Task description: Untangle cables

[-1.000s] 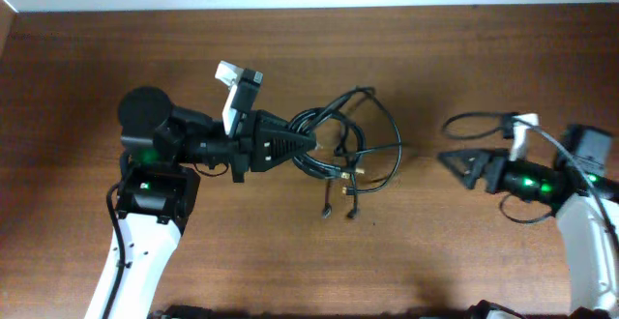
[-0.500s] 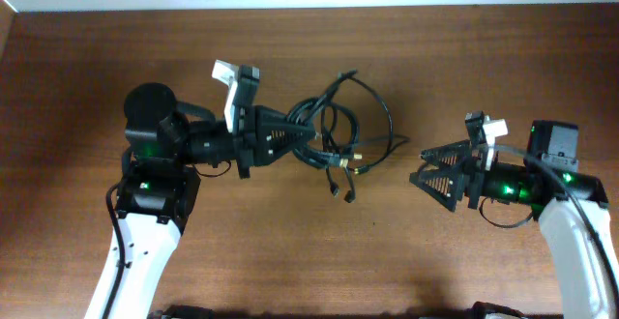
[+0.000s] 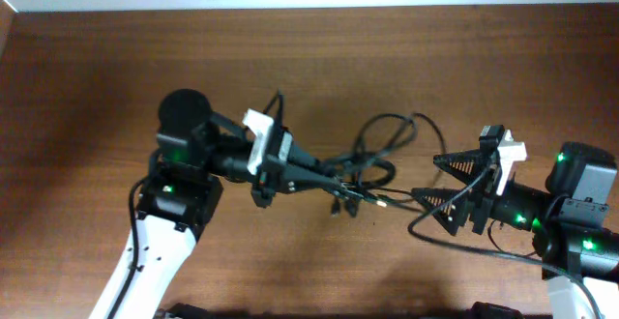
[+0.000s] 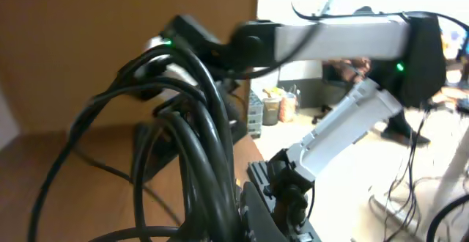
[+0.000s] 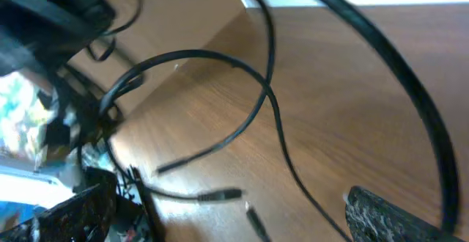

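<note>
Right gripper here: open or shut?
Open. Overhead, the right gripper has its two fingers spread wide apart, pointing toward the cables.

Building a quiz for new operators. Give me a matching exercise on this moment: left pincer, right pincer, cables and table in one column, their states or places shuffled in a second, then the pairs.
Column one:
1. left pincer
2. right pincer
3. cables
4. table

Column two:
A. dark brown wood
B. jaws spread wide
C. tangled black loops between the two arms
D. shut on a bundle of cords

Pairs: 1-D; 2-B; 3-C; 4-A
</note>
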